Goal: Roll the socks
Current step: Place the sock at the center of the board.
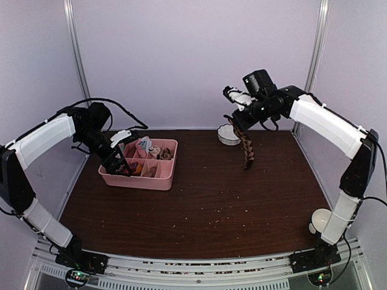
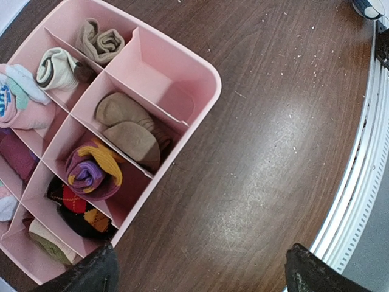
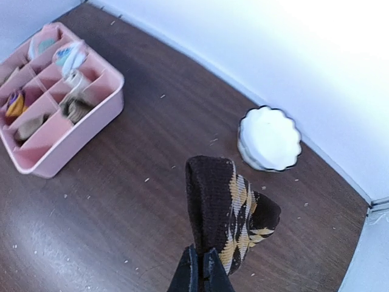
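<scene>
The right gripper (image 3: 199, 263) was clamped on the dark brown argyle sock (image 3: 228, 210), which dangled over the wooden table (image 3: 134, 201) near a white scalloped bowl (image 3: 268, 139). The left gripper (image 2: 200, 271), spread wide, hovered beside the pink divided tray (image 2: 203, 91).

Likely lab cell: white panels (image 1: 193, 60), aluminium posts (image 1: 74, 42), slotted base rail (image 1: 193, 273).
</scene>
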